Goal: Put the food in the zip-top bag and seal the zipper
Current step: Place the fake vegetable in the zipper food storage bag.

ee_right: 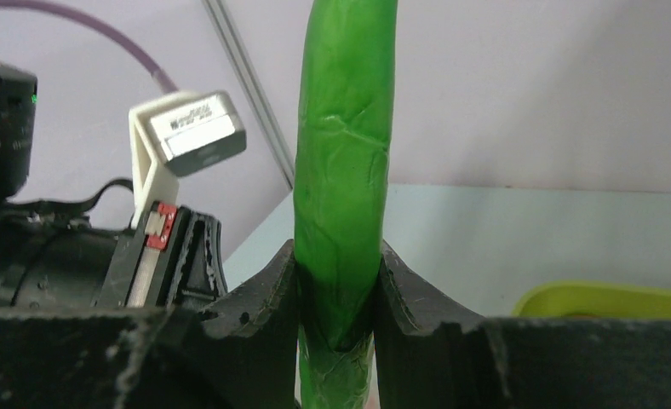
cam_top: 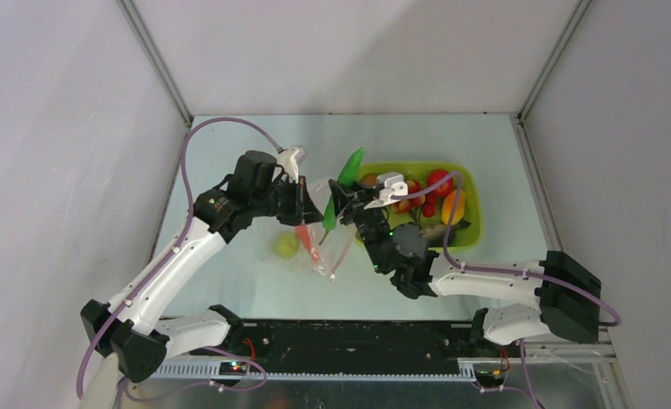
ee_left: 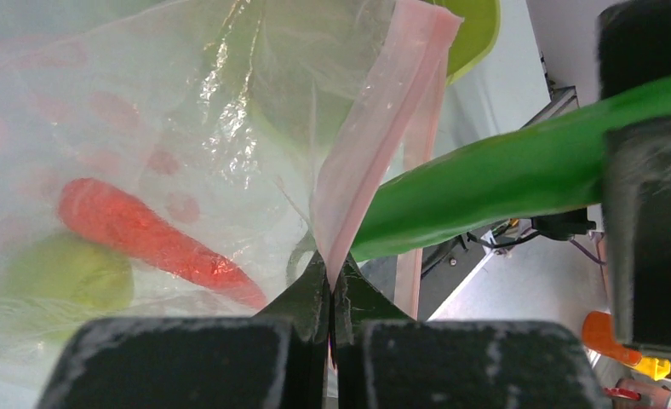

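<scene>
The clear zip-top bag [cam_top: 324,251] hangs over the table, with its pinkish zipper [ee_left: 383,128] strip pinched in my shut left gripper [ee_left: 330,271]. Inside the bag lie a green lime [ee_left: 60,277] and a long red piece [ee_left: 145,232]. My right gripper [ee_right: 339,266] is shut on the long green pod [ee_right: 345,153]. It holds the pod [cam_top: 342,189] slanted at the bag's open mouth, just right of the left gripper [cam_top: 302,203]. The pod's [ee_left: 502,175] lower end sits beside the strip. More food, a red tomato [cam_top: 438,181] and orange-yellow pieces [cam_top: 453,206], lies in the tub.
A lime-green plastic tub [cam_top: 471,232] stands on the table right of the bag, behind the right arm. White enclosure walls close in on three sides. The left arm's purple cable [cam_top: 221,123] loops above it.
</scene>
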{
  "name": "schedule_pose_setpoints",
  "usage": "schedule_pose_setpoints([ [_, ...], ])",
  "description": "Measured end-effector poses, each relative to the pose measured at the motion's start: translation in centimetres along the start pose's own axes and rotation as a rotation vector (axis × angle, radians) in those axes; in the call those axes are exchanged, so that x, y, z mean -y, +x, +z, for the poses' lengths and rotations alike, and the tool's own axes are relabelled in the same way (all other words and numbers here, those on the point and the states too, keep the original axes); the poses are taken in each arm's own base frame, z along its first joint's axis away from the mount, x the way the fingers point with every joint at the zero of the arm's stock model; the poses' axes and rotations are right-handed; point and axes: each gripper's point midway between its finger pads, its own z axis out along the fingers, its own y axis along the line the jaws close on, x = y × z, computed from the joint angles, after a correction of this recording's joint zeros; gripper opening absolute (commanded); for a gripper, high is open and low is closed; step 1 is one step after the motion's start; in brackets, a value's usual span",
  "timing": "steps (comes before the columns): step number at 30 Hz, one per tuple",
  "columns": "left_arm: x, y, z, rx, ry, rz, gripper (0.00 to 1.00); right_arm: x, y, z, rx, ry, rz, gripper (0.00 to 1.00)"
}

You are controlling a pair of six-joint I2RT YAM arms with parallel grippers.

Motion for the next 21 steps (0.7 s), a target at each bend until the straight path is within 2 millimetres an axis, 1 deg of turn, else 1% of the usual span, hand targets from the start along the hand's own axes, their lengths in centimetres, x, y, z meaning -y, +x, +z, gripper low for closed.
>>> schedule_pose_setpoints([
  [2, -0.1, 0.2, 0.0, -0.006, -0.004, -0.003, 0.00, -0.4, 1.2, -0.4, -0.024, 0.004, -0.014, 0.02],
  [6, -0.5, 0.9, 0.2, -0.028, -0.014, -0.013, 0.00, -0.7, 2.6, -0.8, -0.051, 0.022, -0.030, 0.09],
  [10, -0.6, 0.9, 0.2, -0.029, -0.015, -0.014, 0.00, -0.6, 4.0, -1.3, -0.076, 0.051, -0.033, 0.14],
  [15, -0.5, 1.0, 0.2, -0.032, -0.011, -0.015, 0.00, -0.4, 5.7, -1.5, -0.082, 0.094, -0.034, 0.25],
  [19, -0.2, 1.1, 0.1, -0.037, 0.004, -0.017, 0.00, -0.5, 5.9, -1.9, -0.068, 0.114, -0.046, 0.30],
  [21, 0.0, 1.1, -0.1, -0.035, 0.011, -0.019, 0.00, -0.5, 5.7, -2.0, -0.058, 0.124, -0.045, 0.38],
])
